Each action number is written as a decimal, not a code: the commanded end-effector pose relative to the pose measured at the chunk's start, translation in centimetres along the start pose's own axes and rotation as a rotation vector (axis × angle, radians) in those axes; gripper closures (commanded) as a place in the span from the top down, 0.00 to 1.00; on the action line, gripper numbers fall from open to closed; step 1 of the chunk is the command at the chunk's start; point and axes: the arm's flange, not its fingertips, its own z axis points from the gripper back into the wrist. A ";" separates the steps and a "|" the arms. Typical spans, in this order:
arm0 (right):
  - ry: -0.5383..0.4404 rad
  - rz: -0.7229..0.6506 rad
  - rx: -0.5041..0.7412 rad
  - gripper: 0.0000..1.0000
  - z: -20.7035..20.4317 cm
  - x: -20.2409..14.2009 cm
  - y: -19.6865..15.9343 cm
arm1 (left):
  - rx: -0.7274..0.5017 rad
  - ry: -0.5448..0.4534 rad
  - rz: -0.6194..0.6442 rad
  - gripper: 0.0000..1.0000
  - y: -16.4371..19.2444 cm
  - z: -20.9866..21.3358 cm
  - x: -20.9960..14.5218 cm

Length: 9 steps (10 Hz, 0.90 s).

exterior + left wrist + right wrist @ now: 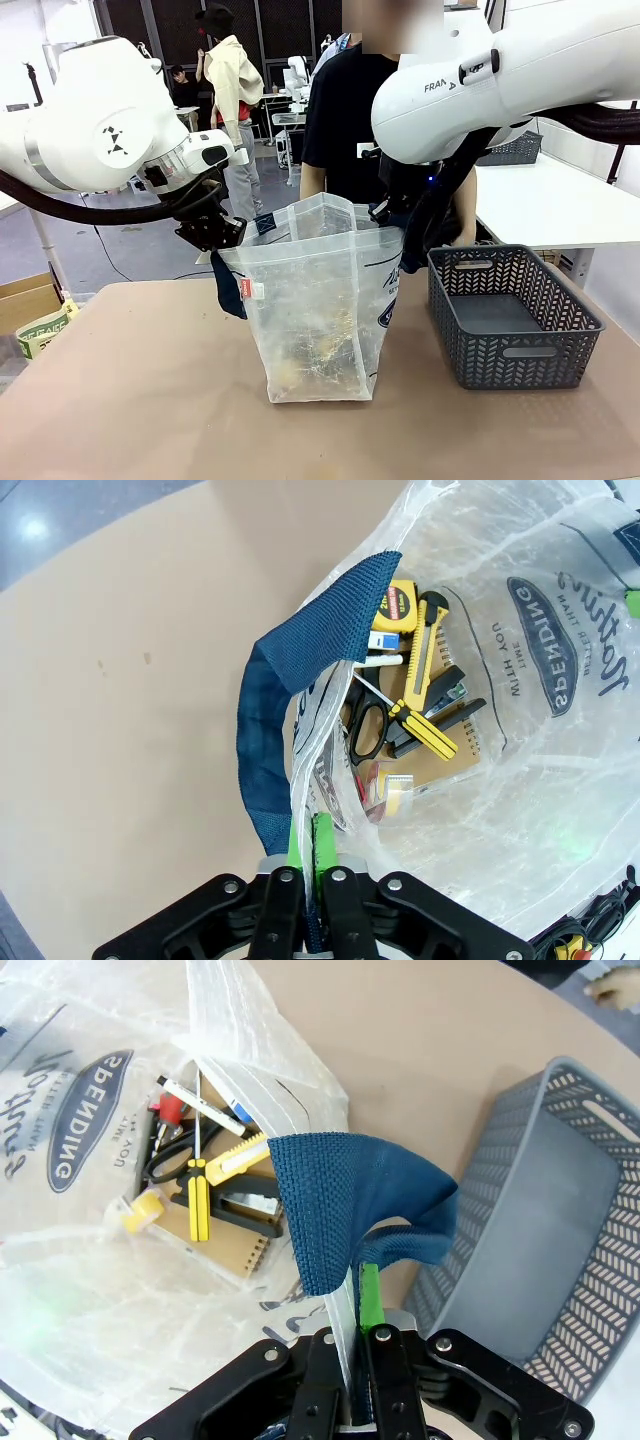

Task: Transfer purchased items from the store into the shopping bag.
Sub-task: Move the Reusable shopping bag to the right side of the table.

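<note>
looks nearly finished, judging by the store (510, 366): sits at the right of the table (130, 400), just beside the shopping bag (320, 310), with a bare floor in front and right wrist views and no item to lift out. finds the bag upright mid-table between the two arms, mouth spread open, with the person (340, 120) standing behind it. shows at its bottom a yellow tape measure (402, 604), a yellow utility knife (424, 645), a yellow-handled screwdriver (428, 728), black scissors (368, 730), a brown notebook (462, 764) and smaller bits too jumbled to name.

pinches one side of the rim, at the navy strap handle (268, 730), with the left gripper (310, 835), green pads (296, 838) pressed tight on plastic and webbing. does the same on the opposite side with the right gripper (354, 1330), fingers narrow and clamped on rim and the other strap (350, 1195). leaves, by this reckoning, only letting go of the bag or handing it to the person. cannot rule out more goods somewhere off the table.
</note>
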 end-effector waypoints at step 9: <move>-0.002 -0.001 0.000 0.00 0.1 0.0 0.0 | 0.000 -0.002 0.005 0.00 0.2 0.1 0.0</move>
